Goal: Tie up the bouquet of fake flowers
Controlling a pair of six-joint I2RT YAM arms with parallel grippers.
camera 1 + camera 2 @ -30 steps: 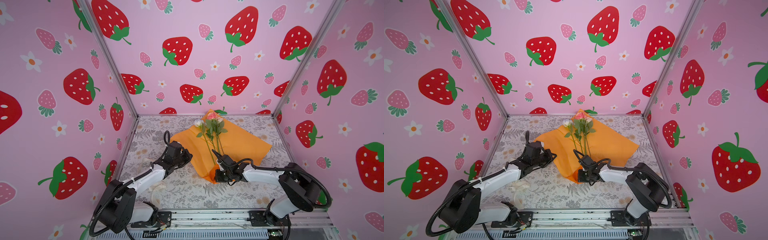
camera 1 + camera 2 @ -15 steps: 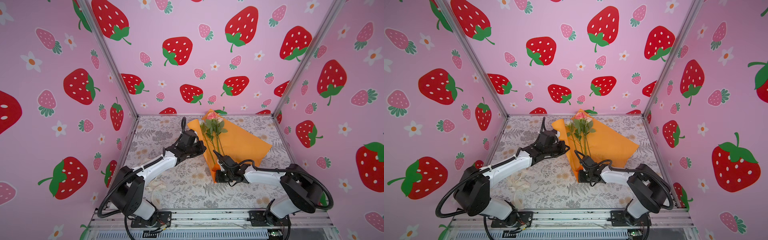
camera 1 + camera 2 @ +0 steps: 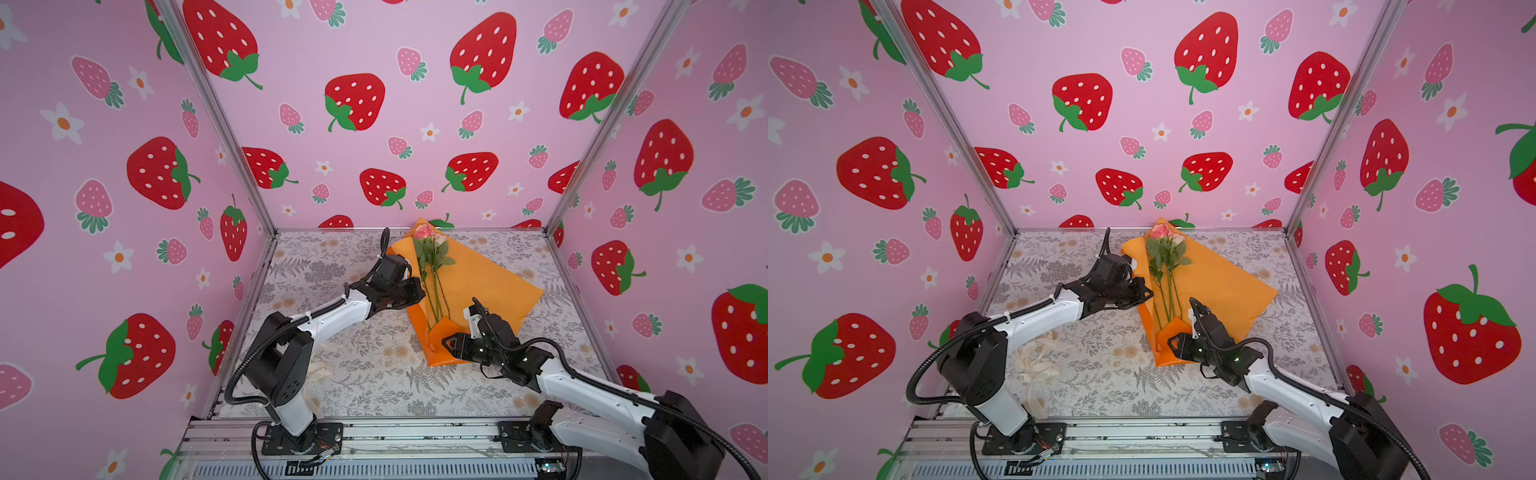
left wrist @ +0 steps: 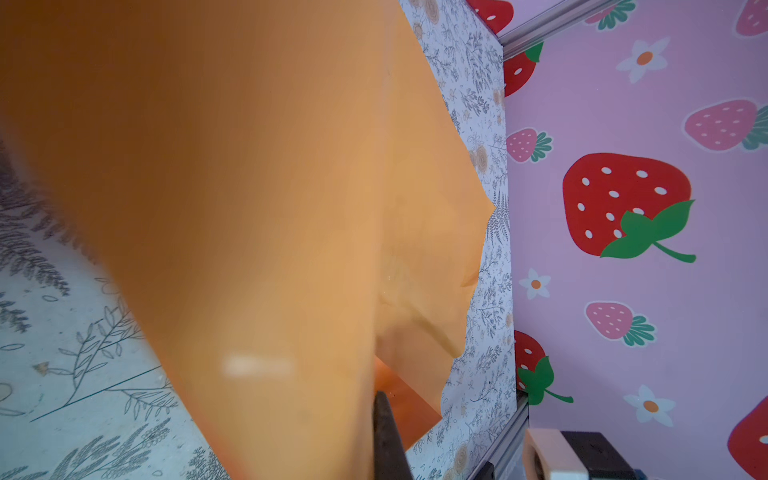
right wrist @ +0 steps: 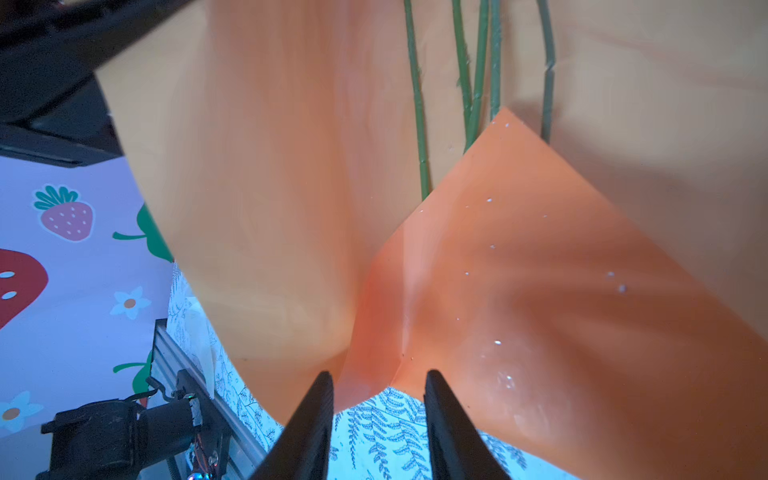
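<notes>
In both top views, pink walls [image 3: 374, 124] printed with strawberries and daisies close in a table [image 3: 365, 374] covered in a grey fern-and-flower pattern. A metal rail [image 3: 415, 432] runs along the table's near edge. The bouquet [image 3: 432, 266] lies on a sheet of orange paper [image 3: 486, 282] toward the back, with its heads near the rear wall and its stems pointing forward. The left claw [image 3: 415, 291] is at the paper's raised left edge. The right claw [image 3: 451, 343] is at the paper's near tip, where a corner folds over the stem ends. In a top view, a cream ribbon [image 3: 1034, 365] lies loose beside the left arm's base.

In the left wrist view, the lifted paper fills most of the picture. One dark finger [image 4: 384, 428] lies against it, and the claw is pressed together on the sheet.

In the right wrist view, the right claw [image 5: 379, 374] is spread and the folded corner lies unpinched at the gap between its tips. Green stems [image 5: 478, 83] run under that fold.
</notes>
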